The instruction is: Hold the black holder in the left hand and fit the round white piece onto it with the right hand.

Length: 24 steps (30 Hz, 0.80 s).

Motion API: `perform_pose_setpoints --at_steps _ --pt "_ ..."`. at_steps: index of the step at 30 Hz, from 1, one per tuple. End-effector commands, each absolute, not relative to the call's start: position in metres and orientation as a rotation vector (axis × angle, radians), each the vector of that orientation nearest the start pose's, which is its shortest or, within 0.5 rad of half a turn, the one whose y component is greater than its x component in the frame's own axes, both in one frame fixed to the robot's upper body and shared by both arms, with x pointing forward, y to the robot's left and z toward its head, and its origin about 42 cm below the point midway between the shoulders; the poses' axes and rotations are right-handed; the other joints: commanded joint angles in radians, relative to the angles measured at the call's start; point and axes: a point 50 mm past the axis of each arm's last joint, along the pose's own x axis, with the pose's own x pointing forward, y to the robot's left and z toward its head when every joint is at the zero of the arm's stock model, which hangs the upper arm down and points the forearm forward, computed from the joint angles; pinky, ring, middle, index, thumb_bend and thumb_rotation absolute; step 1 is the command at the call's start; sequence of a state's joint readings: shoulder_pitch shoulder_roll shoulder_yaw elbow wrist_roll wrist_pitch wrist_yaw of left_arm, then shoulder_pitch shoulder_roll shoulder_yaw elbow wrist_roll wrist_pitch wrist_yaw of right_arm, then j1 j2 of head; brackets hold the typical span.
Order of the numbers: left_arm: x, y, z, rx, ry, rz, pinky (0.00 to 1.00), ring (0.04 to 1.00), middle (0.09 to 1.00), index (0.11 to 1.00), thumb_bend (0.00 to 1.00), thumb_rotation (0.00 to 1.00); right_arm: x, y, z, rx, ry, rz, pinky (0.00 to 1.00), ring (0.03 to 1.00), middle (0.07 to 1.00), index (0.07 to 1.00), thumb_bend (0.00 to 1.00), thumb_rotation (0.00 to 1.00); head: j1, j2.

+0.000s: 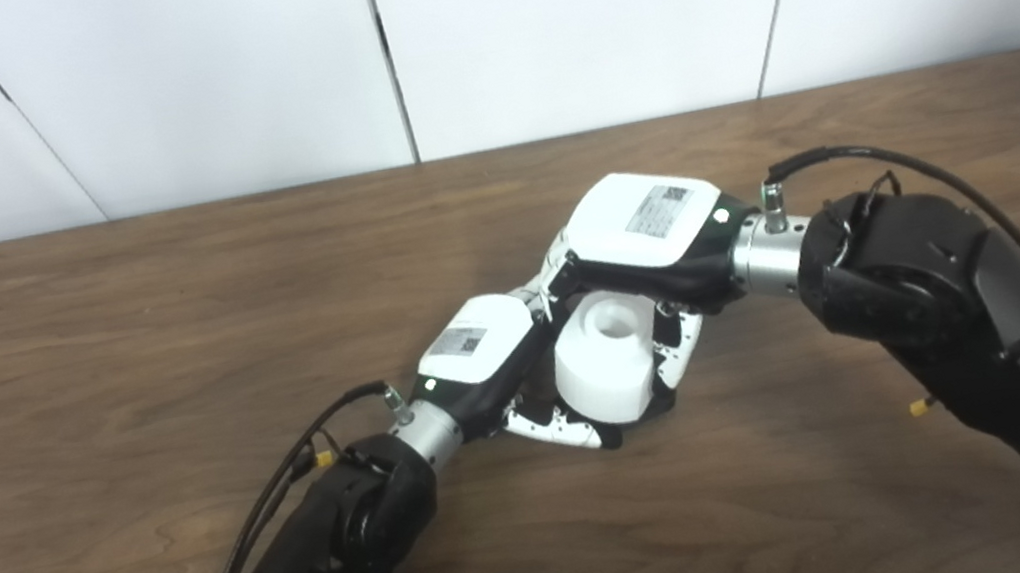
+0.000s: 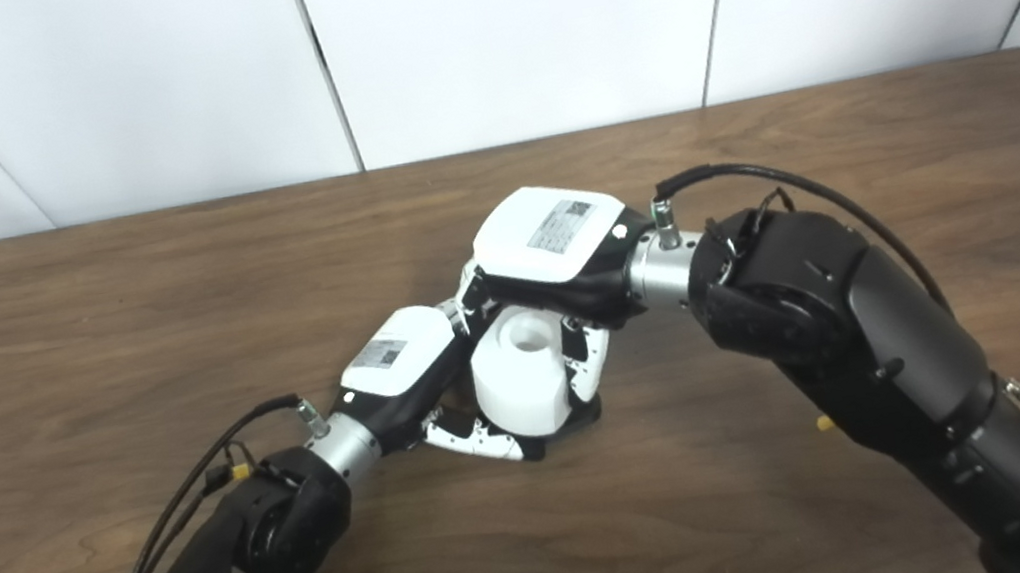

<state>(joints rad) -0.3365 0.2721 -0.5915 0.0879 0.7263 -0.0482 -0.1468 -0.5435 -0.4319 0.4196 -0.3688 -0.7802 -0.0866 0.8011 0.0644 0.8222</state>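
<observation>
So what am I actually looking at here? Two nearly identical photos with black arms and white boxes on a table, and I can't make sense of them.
Both photos come from two cameras side by side in a humanoid robot's head, looking down at a brown wooden table, so they show one scene from slightly different spots. The black tubes coming in from the bottom are its arms. The white-topped boxes are the backs of its hands: the left robot hand and the right robot hand. Between them sits a round white piece with a hollow in its top. Fingers of both hands wrap around it. A dark part shows under it, probably the black holder, but it is mostly hidden, so I can't tell exactly which hand grips what.
</observation>
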Motion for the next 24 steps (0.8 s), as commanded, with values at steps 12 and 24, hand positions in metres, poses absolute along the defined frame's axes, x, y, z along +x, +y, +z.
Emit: perform_pose_setpoints --at_steps 12,24 --pt "0.320 0.134 0.098 1.171 -0.214 -0.826 0.93 0.982 0.939 0.484 0.52 0.07 0.348 -0.159 0.299 -1.567 -0.582 0.839 0.80 0.785 0.725 0.480 0.53 0.14 -0.008 0.003" --pt "0.320 0.133 0.095 1.165 -0.208 -0.829 0.93 0.973 0.933 0.484 0.52 0.07 0.350 -0.165 0.307 -1.562 -0.592 0.825 0.77 0.775 0.710 0.480 0.53 0.14 -0.009 0.000"
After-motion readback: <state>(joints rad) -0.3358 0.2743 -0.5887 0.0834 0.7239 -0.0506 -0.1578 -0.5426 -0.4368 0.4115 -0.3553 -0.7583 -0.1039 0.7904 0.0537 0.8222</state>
